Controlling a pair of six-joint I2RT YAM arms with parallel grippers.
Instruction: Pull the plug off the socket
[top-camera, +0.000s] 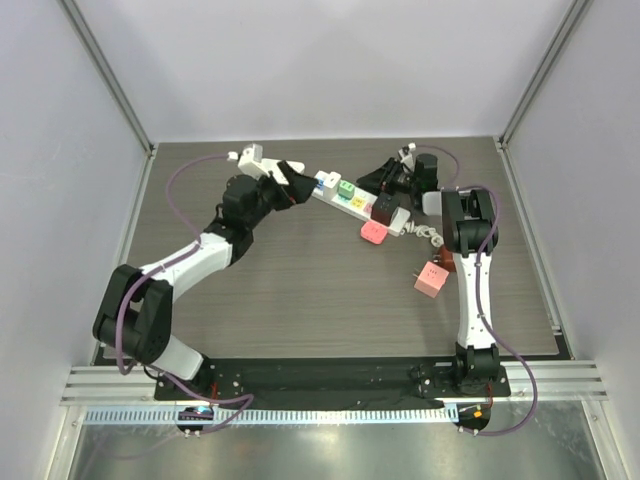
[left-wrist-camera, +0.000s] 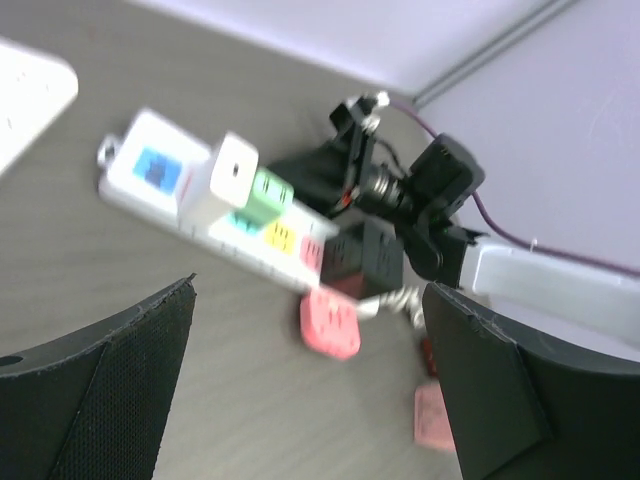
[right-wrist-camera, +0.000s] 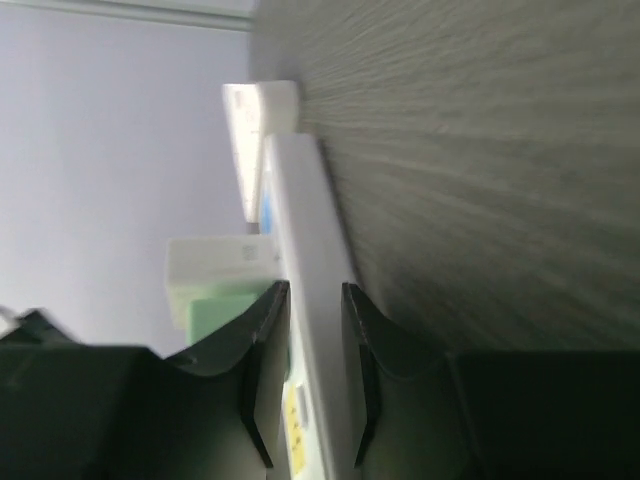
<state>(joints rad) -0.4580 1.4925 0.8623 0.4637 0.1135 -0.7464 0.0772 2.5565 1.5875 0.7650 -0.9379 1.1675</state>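
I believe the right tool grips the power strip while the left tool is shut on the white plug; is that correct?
No: the left wrist view shows the left tool open and empty, with the white plug ahead of it in the power strip. The right tool does not grip the strip.

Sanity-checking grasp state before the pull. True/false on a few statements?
1. The right gripper is clamped on the power strip. False: it is part open beside the strip.
2. The left gripper is shut on the white plug. False: it is open and holds nothing, and the plug sits ahead of it.
3. A black plug is seated in the strip. True.
4. Both pink plugs are plugged in. False: one lies on the table beside the strip, the other lies farther off.
5. The green plug sits next to the white plug. True.
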